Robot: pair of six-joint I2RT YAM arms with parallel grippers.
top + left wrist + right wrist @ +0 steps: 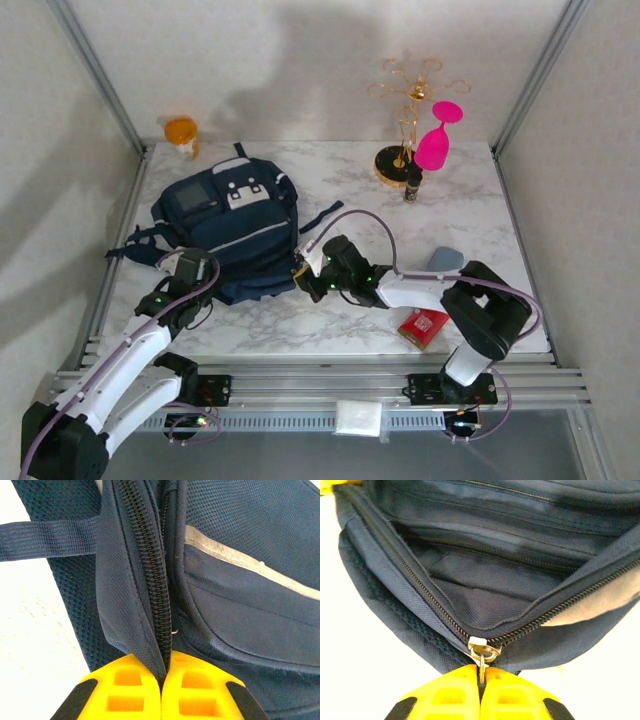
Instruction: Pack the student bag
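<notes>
Lying on the marble table (340,205), the student bag (228,225) gapes along its near edge; the right wrist view alone shows dark lining inside. The right gripper (481,674) is pinched shut on the zipper pull (483,654), and the left gripper (161,672) is clamped tight on the bag's zipper seam. An orange bottle (182,133) stands behind the bag, and a red box (424,326) and a pink goblet (437,140) are to its right.
</notes>
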